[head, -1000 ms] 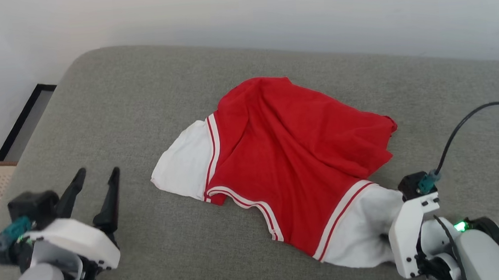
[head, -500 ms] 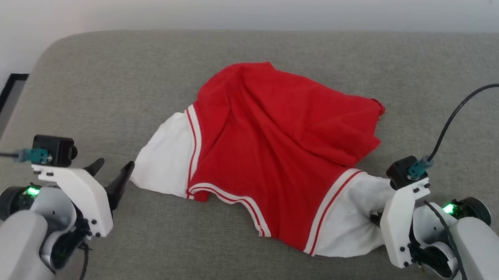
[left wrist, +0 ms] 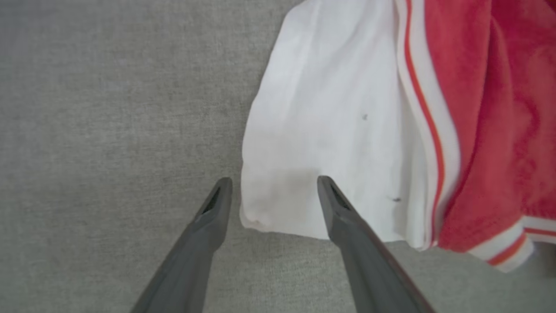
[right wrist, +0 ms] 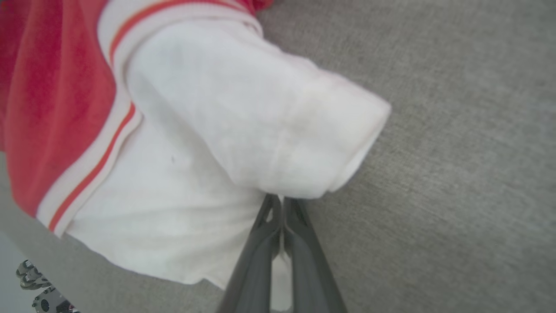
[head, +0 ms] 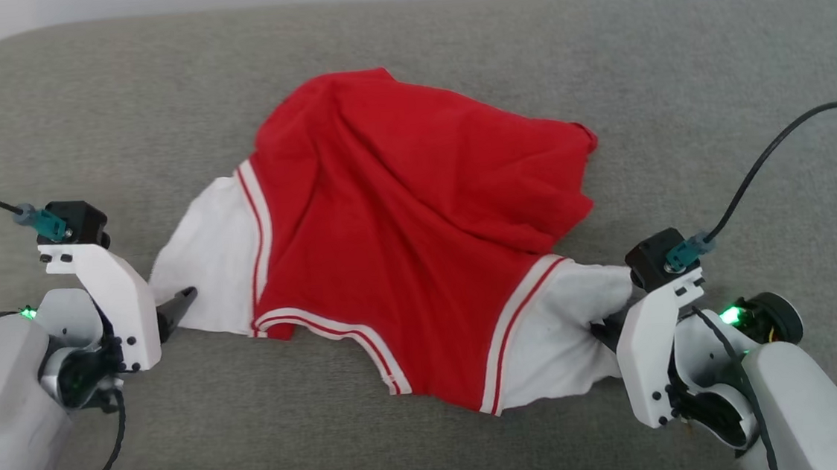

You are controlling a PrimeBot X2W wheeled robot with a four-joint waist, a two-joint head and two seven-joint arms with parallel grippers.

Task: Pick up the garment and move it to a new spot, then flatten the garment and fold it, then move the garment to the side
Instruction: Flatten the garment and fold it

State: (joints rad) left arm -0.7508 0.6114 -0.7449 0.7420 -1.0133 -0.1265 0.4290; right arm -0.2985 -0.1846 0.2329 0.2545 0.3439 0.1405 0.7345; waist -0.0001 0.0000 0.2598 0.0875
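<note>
Garment (head: pixel 417 213) lies rumpled on a grey cushion (head: pixel 673 58), red body bunched up in folds, plain side up, with one white sleeve spread out to each side. Red-and-white stripes mark the seam where each sleeve joins the body.

The right gripper (right wrist: pixel 281 201) is at the garment's right sleeve (right wrist: pixel 243 117). Its two dark fingers are pressed together with white cloth pinched between them near the sleeve's outer edge, and the sleeve puckers up around that grip.

The left gripper (left wrist: pixel 273 180) is at the near outer corner of the garment's left sleeve (left wrist: pixel 321 108). Its jaws stand wide apart and hold nothing. One finger is over the white cloth, the other over bare cushion just beside the sleeve's edge. Whether the fingertips touch the cloth cannot be told.
</note>
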